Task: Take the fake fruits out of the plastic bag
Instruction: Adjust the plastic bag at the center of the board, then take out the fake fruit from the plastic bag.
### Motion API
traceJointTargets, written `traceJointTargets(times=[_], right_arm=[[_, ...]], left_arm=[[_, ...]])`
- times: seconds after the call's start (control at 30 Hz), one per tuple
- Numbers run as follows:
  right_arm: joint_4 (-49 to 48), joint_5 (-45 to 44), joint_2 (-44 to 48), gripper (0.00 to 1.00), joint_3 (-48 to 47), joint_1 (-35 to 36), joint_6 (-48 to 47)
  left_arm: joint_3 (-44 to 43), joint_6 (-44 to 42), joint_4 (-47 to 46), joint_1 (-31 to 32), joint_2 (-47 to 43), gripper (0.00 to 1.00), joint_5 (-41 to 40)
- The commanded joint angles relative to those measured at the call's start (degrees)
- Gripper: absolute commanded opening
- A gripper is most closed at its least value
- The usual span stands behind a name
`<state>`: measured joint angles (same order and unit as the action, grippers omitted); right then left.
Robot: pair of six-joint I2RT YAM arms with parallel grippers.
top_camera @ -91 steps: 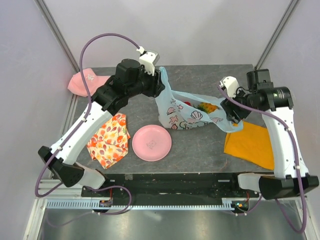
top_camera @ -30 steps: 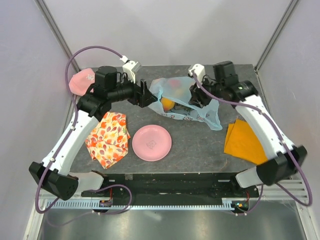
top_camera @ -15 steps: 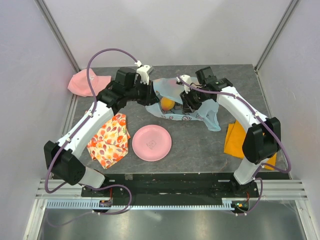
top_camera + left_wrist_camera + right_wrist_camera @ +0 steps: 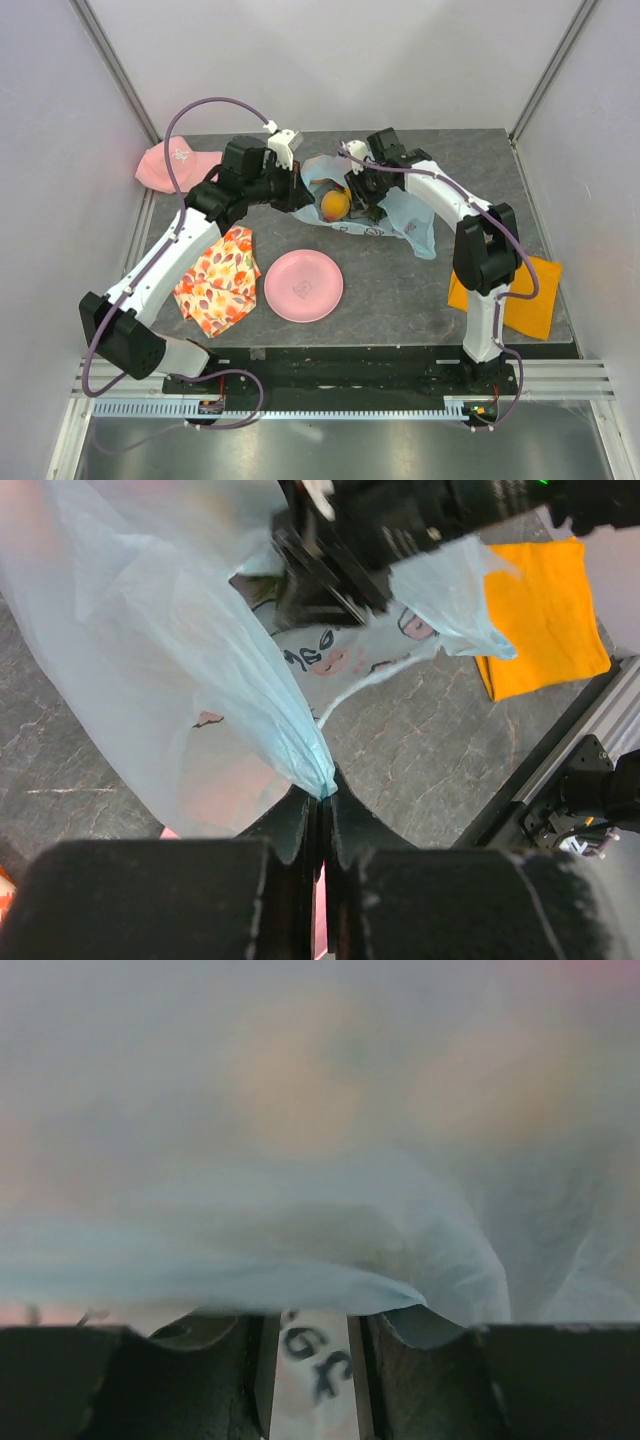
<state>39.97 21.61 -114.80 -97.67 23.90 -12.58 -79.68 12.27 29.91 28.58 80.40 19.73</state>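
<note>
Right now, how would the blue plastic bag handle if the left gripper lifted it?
Probably floppy: where the left gripper pinches the plastic bag, the film gathers into a thin crease. Likely light and thin, so it may sag around the orange fruit rather than keep its mouth open.

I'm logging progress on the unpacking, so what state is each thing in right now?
plastic bag: mouth held open, fruit inside.
orange fruit: in the bag, showing at its mouth.
left gripper: shut on a gathered fold of the bag.
right gripper: at the bag, film over its fingers; grip unclear.
pink plate: empty.
floral cloth: crumpled.
orange cloth: lying flat.
</note>
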Motion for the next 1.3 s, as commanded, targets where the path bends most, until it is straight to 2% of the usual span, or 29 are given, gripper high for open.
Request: traceJointTargets(times=[0.0,0.07,0.1,0.2,0.53,0.8,0.93,1.07,1.27], right_arm=[[-4.37,-15.88,-2.88,0.42,-8.32,-1.04,1.77],[-4.63,-18.6,-3.41,0.49,-9.29,-1.57,1.94],[-4.72,-19.23,-3.32,0.56,-9.21,-1.58,1.6],[-4.28,-18.89,-2.36,0.61,-7.02,-1.58,0.54],[-3.76,-18.09,-0.68,0.64,-0.59,-0.08,-1.13],[-4.37,-16.95,-1.21,0.62,-3.32,2.64,-1.05],[-4.63,-12.3,-2.35,0.64,-6.38,3.52,0.88],[-4.28,-10.18,-4.72,0.71,-9.29,4.13,3.35],[-3.4,-11.15,-4.64,0.76,-10.26,5.28,5.11]], left_arm=[[0.84,0.47,-1.35,-0.1,-2.18,0.02,1.46],[1.1,0.65,-1.35,-0.1,-2.18,0.02,1.72],[1.19,1.08,-1.52,-0.1,-2.09,0.02,2.15],[1.63,1.79,-1.87,-0.1,-2.0,0.01,3.39],[2.69,2.93,-2.58,-0.1,-1.83,0.02,3.92],[4.09,2.58,-2.49,-0.1,-2.53,0.02,3.57],[4.53,2.32,-2.23,-0.1,-2.88,0.02,3.65],[4.62,2.58,-2.05,-0.19,-2.79,0.02,4.71],[4.36,3.11,-1.87,-0.1,-3.49,0.02,4.97]])
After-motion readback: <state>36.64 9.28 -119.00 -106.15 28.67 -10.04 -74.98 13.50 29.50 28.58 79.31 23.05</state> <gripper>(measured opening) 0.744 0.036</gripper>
